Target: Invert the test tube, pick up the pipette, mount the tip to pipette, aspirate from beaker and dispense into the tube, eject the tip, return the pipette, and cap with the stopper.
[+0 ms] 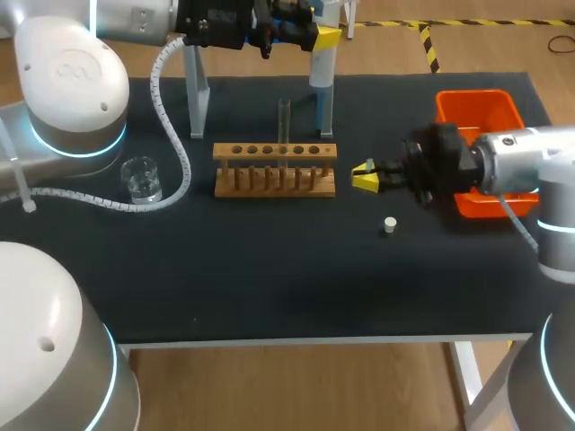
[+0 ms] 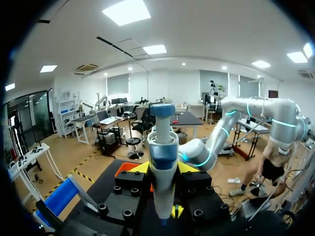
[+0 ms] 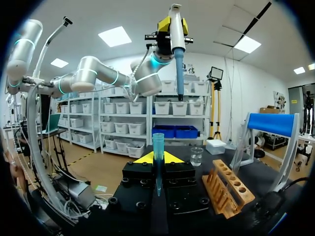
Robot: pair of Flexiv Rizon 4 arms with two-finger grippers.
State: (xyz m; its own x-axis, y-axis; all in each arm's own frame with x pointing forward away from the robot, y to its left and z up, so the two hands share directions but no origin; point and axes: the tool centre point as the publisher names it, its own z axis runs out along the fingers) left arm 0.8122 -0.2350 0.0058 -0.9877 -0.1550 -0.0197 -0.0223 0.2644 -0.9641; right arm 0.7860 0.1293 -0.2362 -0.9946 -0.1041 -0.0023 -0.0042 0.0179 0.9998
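Note:
My left gripper (image 1: 325,38) is high over the table's back edge, shut on the white and blue pipette (image 1: 322,67), which hangs nose down. In the left wrist view the pipette (image 2: 162,157) stands upright between the yellow fingers of that gripper (image 2: 163,169). My right gripper (image 1: 364,175) is just right of the wooden rack (image 1: 275,168), shut on a clear bluish pipette tip (image 3: 158,155). A glass test tube (image 1: 284,126) stands upright in the rack. The beaker (image 1: 142,178) is at the left. The small white stopper (image 1: 389,224) lies in front of the right gripper.
An orange bin (image 1: 485,108) sits at the back right, partly behind my right arm. The pipette stand (image 1: 196,90) rises at the back left of the rack, and shows as a blue-topped frame (image 3: 273,125) in the right wrist view.

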